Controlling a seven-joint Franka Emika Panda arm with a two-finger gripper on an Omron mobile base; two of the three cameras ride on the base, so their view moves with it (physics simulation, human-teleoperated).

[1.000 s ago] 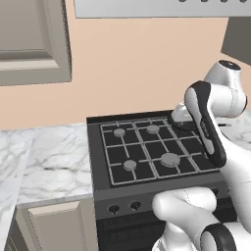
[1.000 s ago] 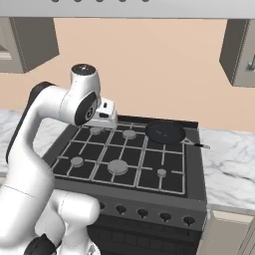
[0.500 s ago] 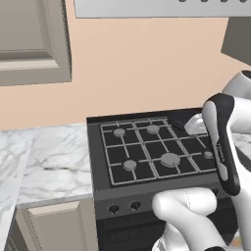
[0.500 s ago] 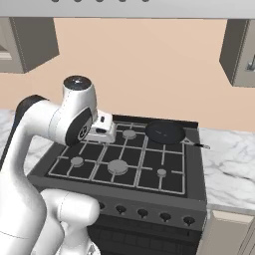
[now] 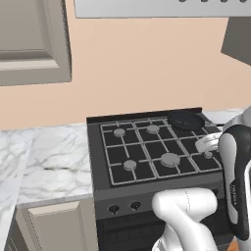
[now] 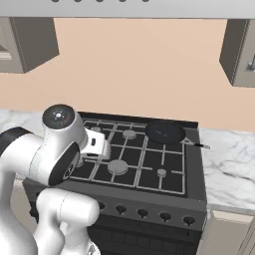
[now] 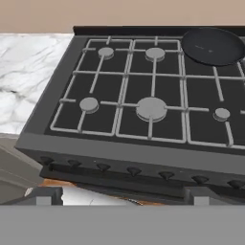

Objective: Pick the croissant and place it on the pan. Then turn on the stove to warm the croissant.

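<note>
The stove (image 6: 149, 164) is seen set between marble counters (image 5: 44, 157). Its top is covered by grey grid grates (image 7: 153, 103), among which round grey burners (image 7: 151, 108) are spaced. The pan (image 6: 165, 132) is seated on the grate at the back right corner, its thin handle (image 6: 198, 145) pointed toward the right-hand counter (image 6: 229, 164).

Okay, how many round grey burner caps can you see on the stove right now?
5: back left, back middle, front left, large centre, small front right. The pan may cover a sixth at back right.
</note>
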